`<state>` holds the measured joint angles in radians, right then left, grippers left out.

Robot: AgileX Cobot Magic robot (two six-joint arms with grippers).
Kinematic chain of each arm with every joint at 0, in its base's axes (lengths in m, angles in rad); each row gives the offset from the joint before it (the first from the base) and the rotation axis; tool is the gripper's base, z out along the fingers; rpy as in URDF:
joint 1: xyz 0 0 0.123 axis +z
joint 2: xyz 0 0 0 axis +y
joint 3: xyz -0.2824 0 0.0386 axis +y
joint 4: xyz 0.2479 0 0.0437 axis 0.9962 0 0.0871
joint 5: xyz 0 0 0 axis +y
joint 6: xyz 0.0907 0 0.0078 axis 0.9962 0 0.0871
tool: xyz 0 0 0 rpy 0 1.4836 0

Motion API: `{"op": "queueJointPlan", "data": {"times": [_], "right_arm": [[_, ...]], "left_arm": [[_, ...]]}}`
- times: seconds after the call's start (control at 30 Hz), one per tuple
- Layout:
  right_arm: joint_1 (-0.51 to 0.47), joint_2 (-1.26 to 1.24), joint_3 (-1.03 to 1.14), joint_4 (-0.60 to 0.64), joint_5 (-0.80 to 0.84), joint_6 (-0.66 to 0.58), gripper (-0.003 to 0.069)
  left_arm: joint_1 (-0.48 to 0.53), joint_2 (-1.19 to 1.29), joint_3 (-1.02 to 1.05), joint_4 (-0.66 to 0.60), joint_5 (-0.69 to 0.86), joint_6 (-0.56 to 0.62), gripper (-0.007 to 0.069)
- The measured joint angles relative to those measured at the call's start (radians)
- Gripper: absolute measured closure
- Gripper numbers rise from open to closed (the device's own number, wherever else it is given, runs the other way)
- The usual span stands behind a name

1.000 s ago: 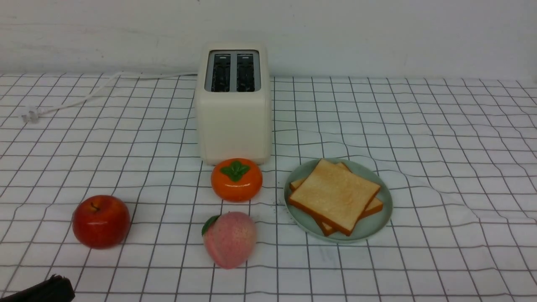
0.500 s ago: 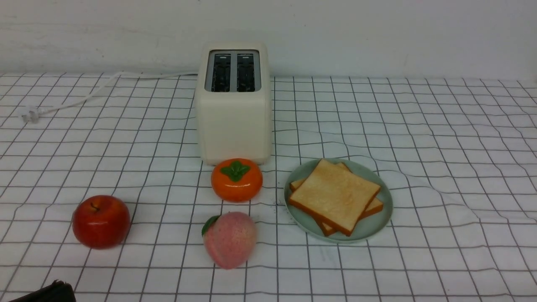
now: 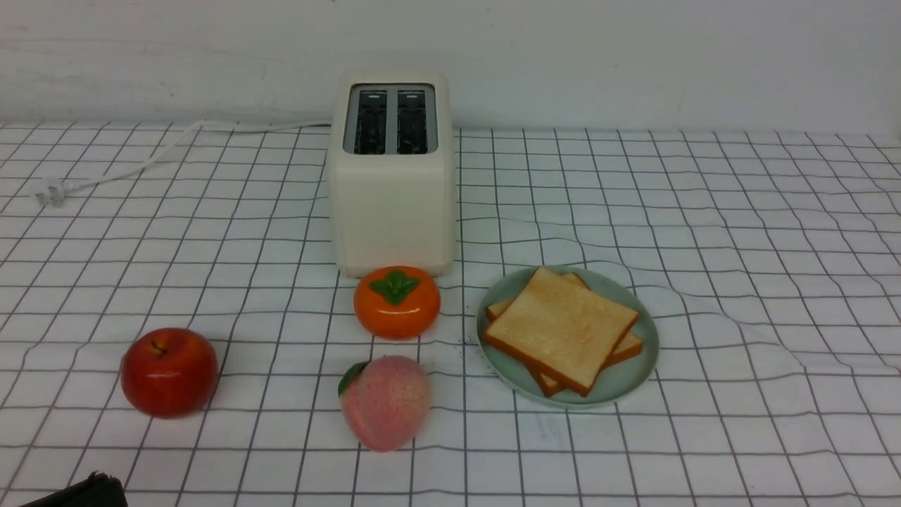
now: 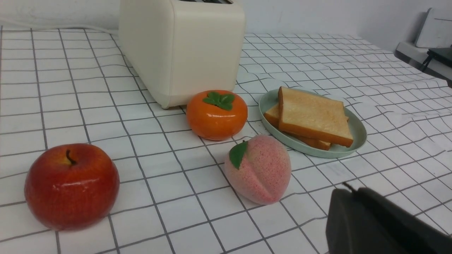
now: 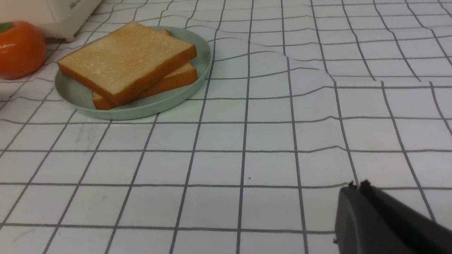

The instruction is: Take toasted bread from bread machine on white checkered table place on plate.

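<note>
Front view showed the toasted bread (image 3: 561, 329) already lying on the plate (image 3: 630, 377), two slices stacked flat, the upper one skewed so that corners of the lower slice stuck out at the far left and the right. The plate sat on the white checkered table (image 3: 739, 282), near and to the right of the bread machine (image 3: 392, 204), whose two dark slots looked empty. A persimmon (image 3: 397, 301) stood just in front of the machine, a peach (image 3: 385, 401) nearer, and an apple (image 3: 169, 371) well to the left.

By my judgement the slices would handle as light, fairly stiff slabs with a dry, slightly grippy face and firmer crust edges; they looked thick enough to pinch across opposite crusts, or across the two faces once an edge was lifted. Squeezed hard, they might dent. The task appeared complete as things lay.

Both grippers were mostly out of view. The left gripper (image 4: 374, 225) appeared only as a dark shape at a corner of its wrist picture and at the near left edge in front; the right gripper (image 5: 381, 222) likewise as one dark mass. Neither held anything visible, but I could not tell whether their jaws stood apart or together. Most of the lower slice was hidden under the upper one, and the depths of the slots were too dark to read.
</note>
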<state>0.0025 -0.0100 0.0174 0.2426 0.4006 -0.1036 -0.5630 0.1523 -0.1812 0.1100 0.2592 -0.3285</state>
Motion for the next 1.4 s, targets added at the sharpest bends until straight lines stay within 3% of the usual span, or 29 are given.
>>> {"op": "queueJointPlan", "data": {"times": [0.9,1.03,1.3,1.4], "right_arm": [[0.0,0.0,0.0,0.0,0.001,0.006,0.0664],[0.0,0.0,0.0,0.0,0.001,0.006,0.066],[0.0,0.0,0.0,0.0,0.001,0.006,0.0655],[0.0,0.0,0.0,0.0,0.002,0.006,0.0653]], "left_arm": [[0.016,0.0,0.009,0.052,-0.007,0.0,0.0627],[0.132,-0.003,0.011,0.028,-0.017,-0.008,0.0637],[0.478,-0.146,0.059,-0.13,-0.034,0.097,0.0637],[0.532,-0.163,0.143,-0.175,-0.052,0.117,0.0637]]}}
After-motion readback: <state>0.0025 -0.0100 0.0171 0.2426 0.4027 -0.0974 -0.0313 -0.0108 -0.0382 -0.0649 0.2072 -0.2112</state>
